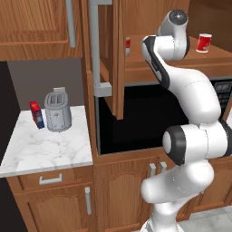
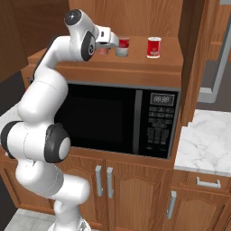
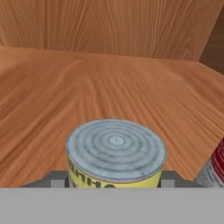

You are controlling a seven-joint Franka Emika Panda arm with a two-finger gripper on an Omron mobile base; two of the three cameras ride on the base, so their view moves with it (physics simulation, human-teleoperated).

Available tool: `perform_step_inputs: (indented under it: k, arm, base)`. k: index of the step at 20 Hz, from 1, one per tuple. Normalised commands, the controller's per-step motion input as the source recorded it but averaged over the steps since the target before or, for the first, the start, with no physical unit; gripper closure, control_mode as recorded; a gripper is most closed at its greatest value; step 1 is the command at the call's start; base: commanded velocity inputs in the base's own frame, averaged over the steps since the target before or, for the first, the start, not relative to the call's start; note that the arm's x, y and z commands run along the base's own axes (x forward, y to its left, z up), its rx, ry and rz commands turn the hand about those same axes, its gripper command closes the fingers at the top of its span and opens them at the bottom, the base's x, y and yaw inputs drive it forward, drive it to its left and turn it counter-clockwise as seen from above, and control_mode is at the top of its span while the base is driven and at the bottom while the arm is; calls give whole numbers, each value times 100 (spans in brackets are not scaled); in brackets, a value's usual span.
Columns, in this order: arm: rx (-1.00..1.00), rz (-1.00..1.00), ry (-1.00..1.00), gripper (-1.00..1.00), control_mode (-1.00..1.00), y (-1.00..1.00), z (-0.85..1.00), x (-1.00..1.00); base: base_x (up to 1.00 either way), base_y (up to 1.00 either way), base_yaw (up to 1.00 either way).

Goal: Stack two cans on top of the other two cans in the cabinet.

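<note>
- Cabinet [image 1: 106, 54]: brown wooden wall unit above the microwave [image 2: 122, 119], its panelled door swung open, the long grey bar handle [image 1: 96, 50] on the door's edge.
- Contents on the cabinet floor: a red can [image 2: 154, 47] standing upright toward the right; a second red-labelled can [image 2: 122, 46] just beside the pincer; a yellow-labelled can [image 3: 116, 155] between the fingers.
- In the left base view a red can [image 1: 204, 43] stands on the shelf right of the arm, and a sliver of another can [image 1: 128, 46] shows past the door edge.
- Yellow-labelled can: upright, grey ridged metal lid, dark lettering on the label, lower part hidden.
- Pincer [image 2: 112, 45]: reaches into the cabinet at shelf level; in the hand view the can sits squarely between the two fingers [image 3: 57, 180], which are closed against its sides.
- A red and silver can edge [image 3: 215, 168] stands close by, to the right in the hand view.
- Tabletop [image 1: 47, 142]: white marble, carrying a grey toaster [image 1: 57, 111] and a red and blue box [image 1: 37, 114].
</note>
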Motion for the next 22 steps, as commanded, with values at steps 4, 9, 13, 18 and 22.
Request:
perform_step_inputs:
  k: [4,9,13,18,22]
  arm:
    - [0,0,0,100,-100,-2,-3,0]
    - [2,0,0,100,-100,0,-3,-1]
    - [5,0,-1,100,-100,15,24,-22]
    - [4,0,-4,100,-100,31,31,-28]
    - [0,5,-6,100,-100,49,27,-14]
  base:
    - [0,0,0]
    - [0,0,0]
    - [0,0,0]
    - [0,0,0]
    - [0,0,0]
